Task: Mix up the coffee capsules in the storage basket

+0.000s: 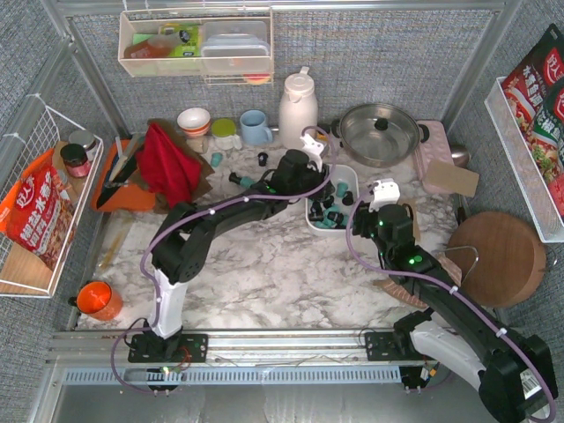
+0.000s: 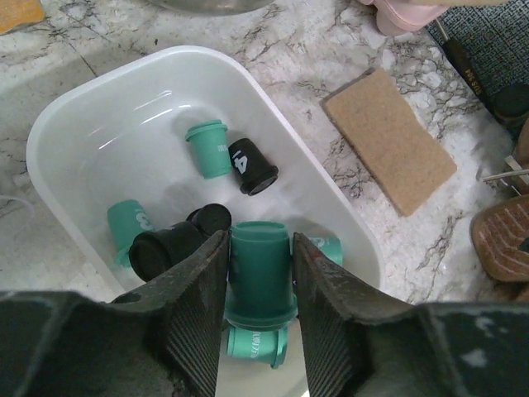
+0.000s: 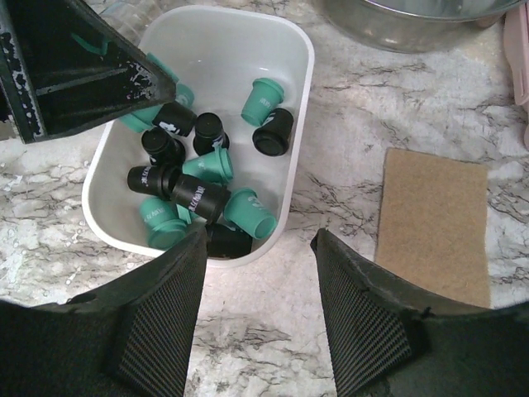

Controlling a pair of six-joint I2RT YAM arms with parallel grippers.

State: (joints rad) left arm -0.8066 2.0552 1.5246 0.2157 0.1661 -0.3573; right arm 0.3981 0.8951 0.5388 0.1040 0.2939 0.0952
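Observation:
The white storage basket (image 1: 354, 176) sits mid-table and holds several teal and black coffee capsules (image 3: 198, 194). My left gripper (image 2: 259, 248) is above the basket's left side, toward the back, shut on an upright teal capsule (image 2: 259, 273). Other capsules lie below and beside it (image 2: 252, 165). In the top view the left gripper (image 1: 315, 187) is over the basket's left side. My right gripper (image 3: 258, 248) is open and empty, over bare marble just beside the basket's rim (image 3: 291, 141); it also shows in the top view (image 1: 377, 204). A few loose capsules (image 1: 238, 179) lie on the table left of the basket.
A tan pad (image 3: 434, 219) lies right of the basket. Behind stand a steel pot (image 1: 379, 132), a white thermos (image 1: 298, 99) and a blue mug (image 1: 256, 128). A red cloth (image 1: 167, 163) is at the left and a round wooden board (image 1: 496, 258) at the right.

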